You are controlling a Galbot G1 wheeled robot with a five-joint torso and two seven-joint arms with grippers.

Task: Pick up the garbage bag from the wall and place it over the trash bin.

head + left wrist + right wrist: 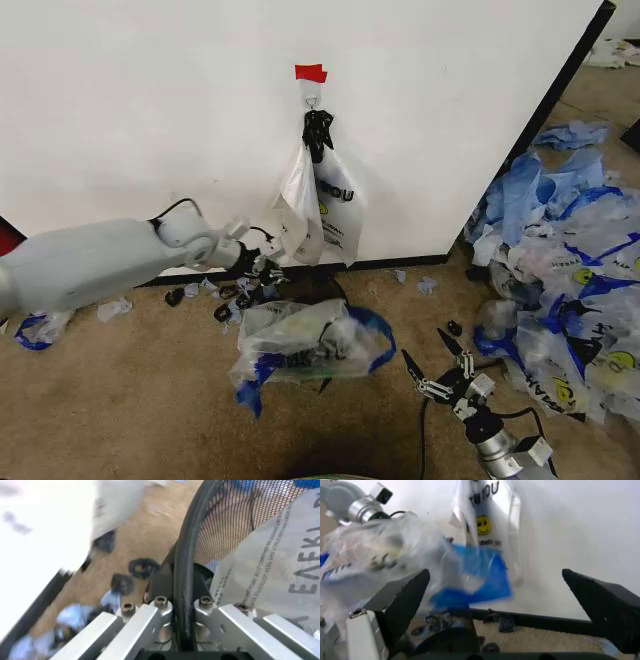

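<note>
The left hand (262, 268) is clamped shut on the black rim of the trash bin (183, 573), which stands just before the wall (150, 100) with a garbage bag (300, 340) draped over it. The right hand (432, 368) hovers nearby, fingers spread wide and empty. Another bag (325, 215) hangs from the wall's hook (312, 100).

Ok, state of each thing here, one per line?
Translucent whitish plastic garbage bag: hanging from the small metal hook on the white wall.
Black wire-mesh trash bin: already covered by another bag, rim clamped.
Left gripper: shut on bin rim.
Right gripper: open, low, apart from bin.
</note>
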